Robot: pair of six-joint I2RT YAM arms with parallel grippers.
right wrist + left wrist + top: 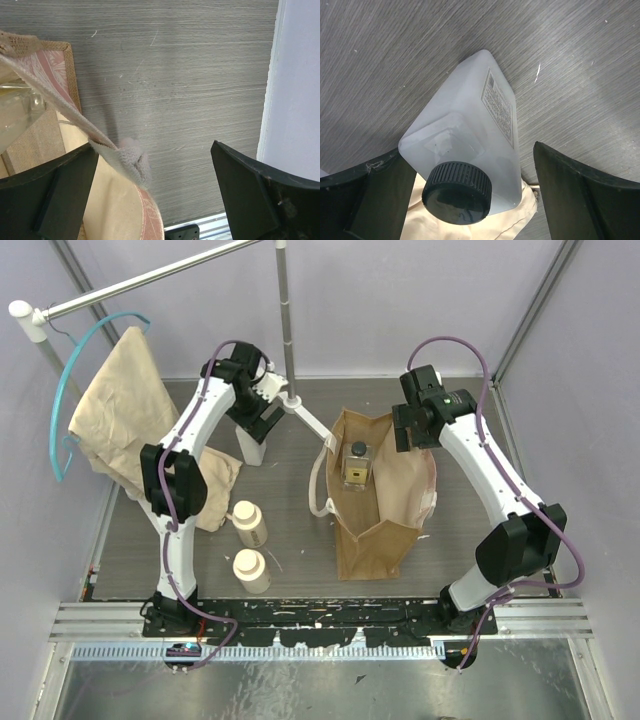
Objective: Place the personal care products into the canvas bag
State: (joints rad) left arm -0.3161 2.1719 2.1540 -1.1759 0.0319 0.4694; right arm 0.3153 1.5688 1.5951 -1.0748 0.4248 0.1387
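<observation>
Two rectangular bottles (470, 125), two cylindrical bottles (249, 523), one canvas bag (375, 530), one cloth (120, 410)

Frosted plastic bottle (465, 115) with ribbed glossy cap (457, 192); coarse woven canvas bag (370, 545) (brushed, matt tabletop (395, 60)).

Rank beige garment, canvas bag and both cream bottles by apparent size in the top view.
Largest: beige garment, though hanging nearer the camera.
Then canvas bag.
Smallest: far cream bottle and near cream bottle, alike.
</observation>
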